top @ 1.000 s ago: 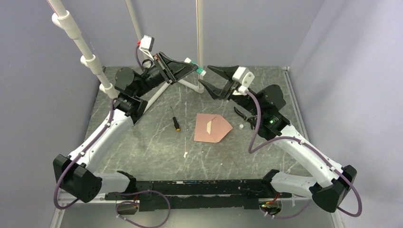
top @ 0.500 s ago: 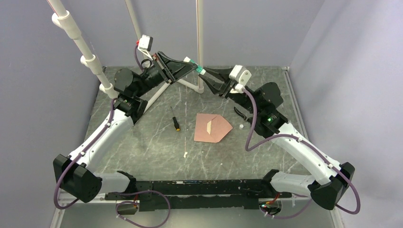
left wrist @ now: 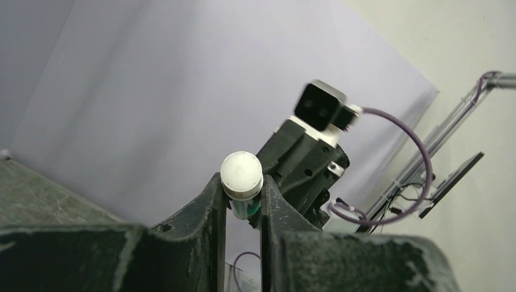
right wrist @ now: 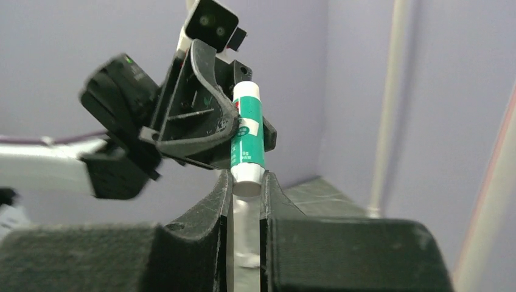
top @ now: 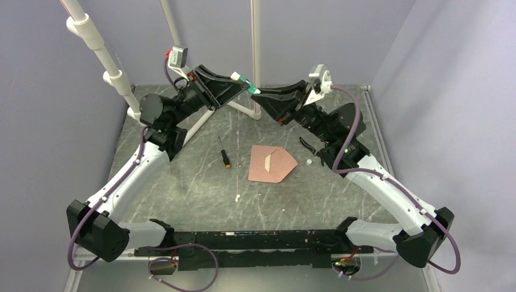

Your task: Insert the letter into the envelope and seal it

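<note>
Both arms are raised high at the back of the grey marbled table (top: 182, 188). The salmon-pink paper envelope with its pointed flap (top: 277, 169) lies flat at centre, well apart from them. Left pincer (left wrist: 242, 193) clamps the body of a green-and-white plastic glue stick (right wrist: 248, 137). Right pincer (right wrist: 246, 182) is closed on one white end. Likely uncapping: hold the left grip firm and twist the white end about the stick's axis. Cap or base end, cannot tell. The pale tan letter is not clearly visible; only a pale sliver (top: 268, 160) shows on the envelope.
</note>
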Robot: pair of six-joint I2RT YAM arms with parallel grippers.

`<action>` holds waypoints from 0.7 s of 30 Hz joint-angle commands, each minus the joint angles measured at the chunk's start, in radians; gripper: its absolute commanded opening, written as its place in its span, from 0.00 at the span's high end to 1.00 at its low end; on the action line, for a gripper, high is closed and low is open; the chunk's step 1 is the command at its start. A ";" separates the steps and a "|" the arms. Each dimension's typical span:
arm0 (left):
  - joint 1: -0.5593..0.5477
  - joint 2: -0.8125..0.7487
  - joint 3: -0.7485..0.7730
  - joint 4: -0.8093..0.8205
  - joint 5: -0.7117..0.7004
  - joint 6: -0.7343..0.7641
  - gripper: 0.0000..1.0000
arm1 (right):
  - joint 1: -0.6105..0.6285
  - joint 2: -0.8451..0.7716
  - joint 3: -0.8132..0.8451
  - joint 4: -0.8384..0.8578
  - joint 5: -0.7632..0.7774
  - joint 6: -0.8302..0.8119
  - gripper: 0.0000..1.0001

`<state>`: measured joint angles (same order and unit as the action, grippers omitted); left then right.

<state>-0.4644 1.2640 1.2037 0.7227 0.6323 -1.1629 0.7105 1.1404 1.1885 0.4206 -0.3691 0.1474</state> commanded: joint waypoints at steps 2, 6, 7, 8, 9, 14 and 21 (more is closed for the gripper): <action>-0.003 -0.033 -0.010 0.088 0.098 0.155 0.98 | 0.007 -0.036 0.007 0.196 0.041 0.537 1.00; -0.003 -0.041 0.003 0.087 0.160 0.204 0.98 | 0.004 -0.027 -0.024 0.261 0.087 0.797 1.00; -0.003 -0.039 0.010 0.084 0.173 0.206 0.98 | 0.001 -0.020 -0.025 0.264 0.085 0.857 1.00; -0.003 -0.035 0.025 0.076 0.185 0.204 0.97 | -0.002 -0.011 -0.017 0.249 0.072 0.899 1.00; -0.003 -0.030 0.034 0.076 0.197 0.196 0.98 | -0.004 -0.003 -0.005 0.233 0.059 0.924 1.00; -0.003 -0.018 0.041 0.101 0.189 0.121 0.98 | -0.008 -0.045 -0.016 0.171 0.075 0.709 0.84; -0.003 -0.027 0.093 -0.135 0.077 0.092 0.98 | -0.008 -0.131 -0.098 0.089 0.020 -0.088 0.32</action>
<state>-0.4664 1.2369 1.2297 0.7273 0.7444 -1.0672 0.7040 1.0554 1.0966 0.5159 -0.3401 0.5434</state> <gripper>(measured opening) 0.214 0.647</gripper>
